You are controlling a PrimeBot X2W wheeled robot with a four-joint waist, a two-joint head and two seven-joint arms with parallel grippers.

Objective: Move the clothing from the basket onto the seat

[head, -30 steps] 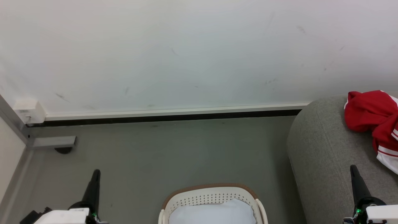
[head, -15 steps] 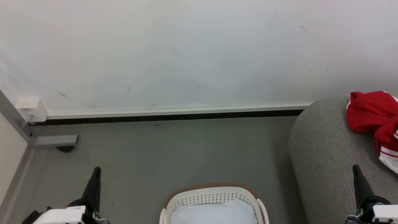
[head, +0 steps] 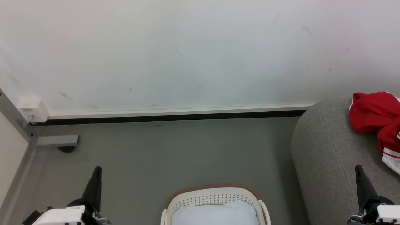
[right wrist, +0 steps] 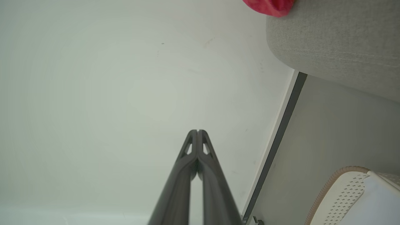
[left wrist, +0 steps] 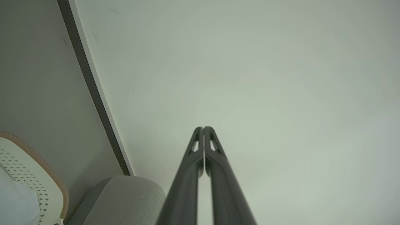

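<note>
The red clothing (head: 375, 117) with white stripes lies bunched on the grey seat (head: 325, 156) at the right edge of the head view; its tip (right wrist: 268, 6) also peeks over the seat (right wrist: 337, 40) in the right wrist view. On the floor at bottom centre stands the cream basket (head: 214, 195) with a brown rim, a pale bluish-white cloth (head: 215, 214) inside it. My left gripper (head: 97, 170) is shut and holds nothing, left of the basket. My right gripper (head: 358, 168) is shut too, over the seat's front. Both pairs of fingers (left wrist: 203, 129) (right wrist: 197, 132) touch at the tips.
A white wall (head: 187, 53) with a pale skirting board (head: 178, 112) rises behind the grey floor (head: 175, 150). At the left stand a metal frame post (head: 15, 122), a white box (head: 31, 109) and a grey foot bracket (head: 56, 141). The basket (left wrist: 22, 175) and the seat (left wrist: 125, 200) show in the left wrist view.
The whole head view has shifted slightly, so the camera moved. Both grippers stay shut and hold about the same places in the picture.
</note>
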